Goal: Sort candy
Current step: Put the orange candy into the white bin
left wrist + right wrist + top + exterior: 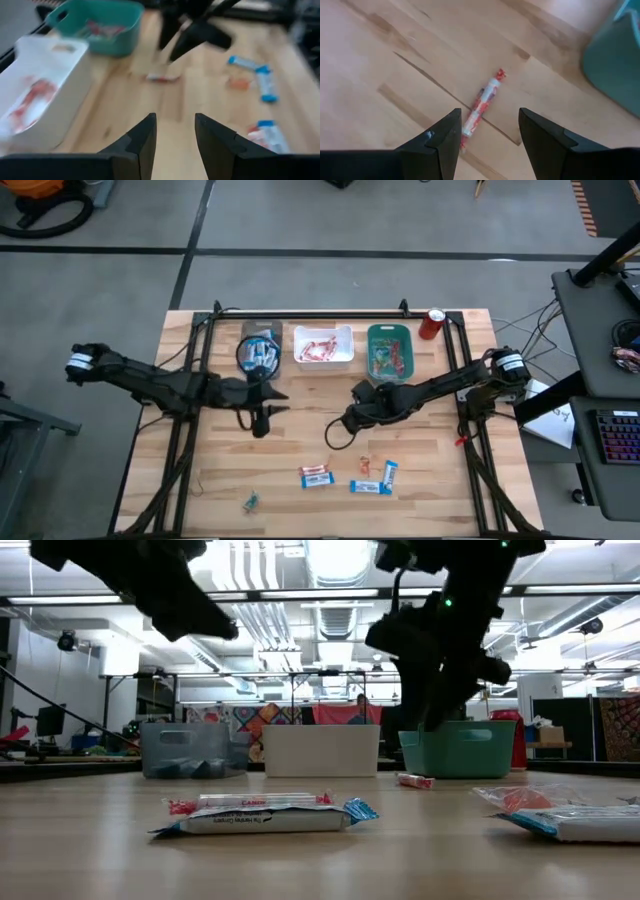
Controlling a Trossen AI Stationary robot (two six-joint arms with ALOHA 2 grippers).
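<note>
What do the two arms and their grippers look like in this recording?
Both arms are dark, near black, built of slim jointed segments. Each has a white band with dark marking near its outer end. The left gripper and the right gripper each have two flat, dark, wedge-shaped fingers. Thin dark cables run along the right arm and loop below it.
</note>
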